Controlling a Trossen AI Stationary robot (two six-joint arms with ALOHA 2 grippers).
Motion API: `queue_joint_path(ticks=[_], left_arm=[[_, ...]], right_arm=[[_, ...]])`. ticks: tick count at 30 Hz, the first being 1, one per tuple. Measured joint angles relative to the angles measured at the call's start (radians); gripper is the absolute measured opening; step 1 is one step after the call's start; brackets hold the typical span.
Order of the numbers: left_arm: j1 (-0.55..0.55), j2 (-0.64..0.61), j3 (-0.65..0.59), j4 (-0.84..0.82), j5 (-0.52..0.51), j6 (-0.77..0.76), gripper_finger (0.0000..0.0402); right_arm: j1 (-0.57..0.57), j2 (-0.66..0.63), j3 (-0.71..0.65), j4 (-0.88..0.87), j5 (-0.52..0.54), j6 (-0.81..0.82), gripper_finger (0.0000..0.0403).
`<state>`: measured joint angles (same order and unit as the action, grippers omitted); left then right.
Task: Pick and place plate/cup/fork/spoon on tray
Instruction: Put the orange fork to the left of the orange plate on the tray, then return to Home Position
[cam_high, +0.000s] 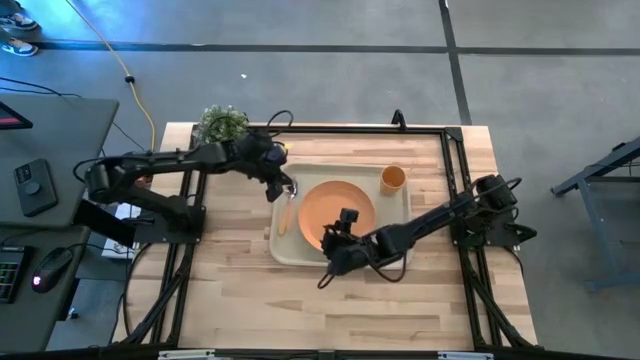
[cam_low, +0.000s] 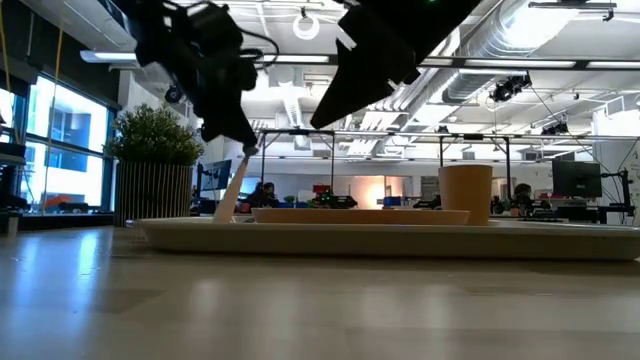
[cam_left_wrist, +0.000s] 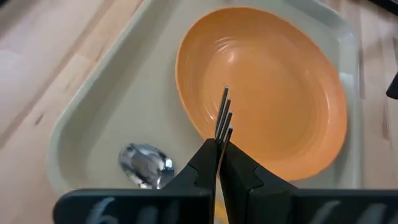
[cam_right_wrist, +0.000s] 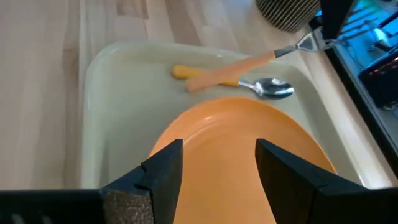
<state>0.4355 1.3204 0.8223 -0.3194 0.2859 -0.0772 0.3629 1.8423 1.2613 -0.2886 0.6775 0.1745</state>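
The beige tray (cam_high: 290, 250) lies mid-table with the orange plate (cam_high: 337, 212) in its middle and the orange cup (cam_high: 393, 178) upright in its far right corner. The spoon (cam_right_wrist: 273, 88) lies flat on the tray floor left of the plate; its bowl also shows in the left wrist view (cam_left_wrist: 147, 164). My left gripper (cam_high: 288, 187) is over the tray's far left part, shut on the fork (cam_right_wrist: 236, 62). My right gripper (cam_right_wrist: 217, 168) is open and empty, over the plate's near edge (cam_high: 335, 240). My left gripper pinches the fork between its two fingers at the metal neck just behind the tines (cam_left_wrist: 219, 142); the tines (cam_left_wrist: 224, 112) stick out past the fingertips. The fingers come from above, slanting. The fork slants down, and its handle's free end (cam_right_wrist: 178, 71) rests on the tray floor, crossing the spoon's handle.
A potted plant (cam_high: 222, 123) stands at the table's far left corner, close behind my left arm. Bare wood (cam_high: 330, 310) lies on the near side of the tray. A black frame (cam_high: 455, 180) runs along the table's edges.
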Motion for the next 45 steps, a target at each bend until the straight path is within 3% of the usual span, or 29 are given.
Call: queue_joint_path(ticks=[9, 19, 27, 33, 37, 40, 45], left_arm=[[0.036, 0.126, 0.002, 0.094, 0.036, -0.015, 0.0004], [0.02, 0.207, 0.001, 0.123, 0.004, 0.005, 0.0048], [-0.041, 0.265, 0.0, 0.14, -0.119, 0.067, 0.0078], [-0.053, 0.246, 0.0, 0.128, -0.212, 0.026, 0.0095], [-0.061, 0.19, 0.0, 0.111, -0.22, -0.047, 0.0099], [-0.1, 0.131, -0.007, 0.138, -0.267, -0.075, 0.0094], [-0.207, 0.022, -0.061, 0.237, -0.432, -0.05, 0.0079]], right_arm=[[-0.046, 0.0, 0.0, -0.025, -0.043, -0.02, 0.0193], [-0.065, 0.0, 0.0, -0.025, -0.045, -0.071, 0.0193], [-0.086, 0.0, 0.0, -0.019, -0.043, -0.063, 0.0193], [-0.118, 0.022, 0.0, -0.004, -0.024, -0.054, 0.0193], [-0.154, 0.059, 0.0, -0.008, -0.041, -0.059, 0.0193], [-0.19, 0.097, 0.0, 0.005, -0.109, -0.051, 0.0193], [-0.215, 0.12, 0.0, 0.066, -0.286, -0.09, 0.0193]])
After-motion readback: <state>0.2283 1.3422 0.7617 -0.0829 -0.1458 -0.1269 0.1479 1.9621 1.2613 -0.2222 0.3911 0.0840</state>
